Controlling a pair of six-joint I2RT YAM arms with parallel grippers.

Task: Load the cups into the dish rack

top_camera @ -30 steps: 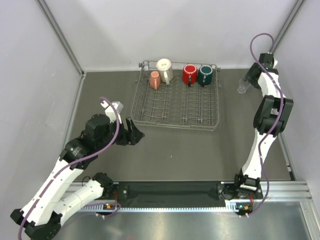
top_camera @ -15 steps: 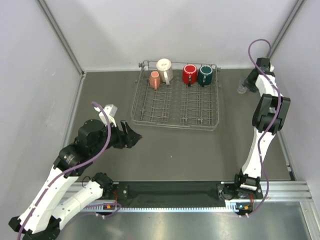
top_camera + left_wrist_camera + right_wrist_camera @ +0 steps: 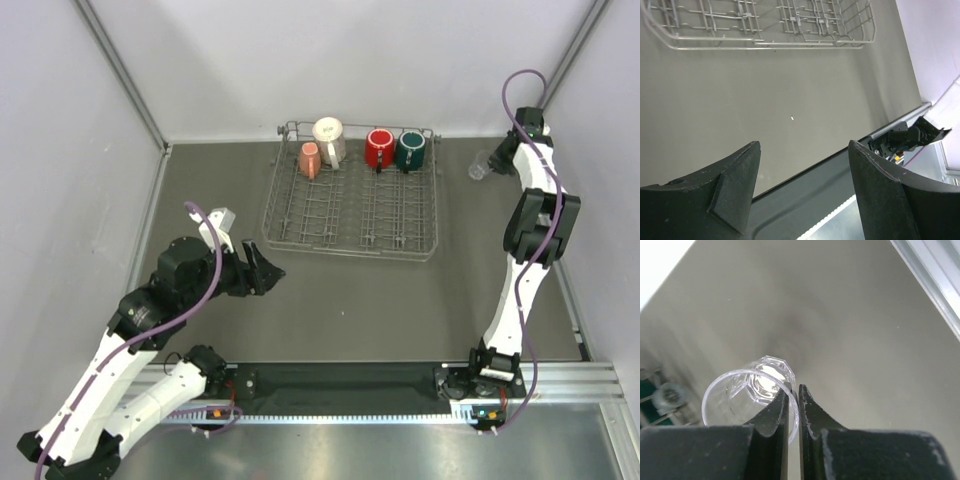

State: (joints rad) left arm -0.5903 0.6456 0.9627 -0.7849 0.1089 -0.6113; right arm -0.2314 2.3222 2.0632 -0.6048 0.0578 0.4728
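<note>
The grey wire dish rack stands at the back middle of the table. Along its far side sit a salmon-pink mug, a white speckled mug, a red mug and a dark green mug. To the right of the rack, the clear glass is pinched by its wall in my right gripper, one finger inside the rim, one outside. My left gripper hangs open and empty, in front of the rack's left corner.
White walls and metal frame posts close in the table on three sides. The right wall stands close behind my right arm. A black and silver rail runs along the near edge.
My right gripper has shut on the glass's rim and shifted it slightly left. The left arm shifted very slightly towards the near left, then stayed still.
</note>
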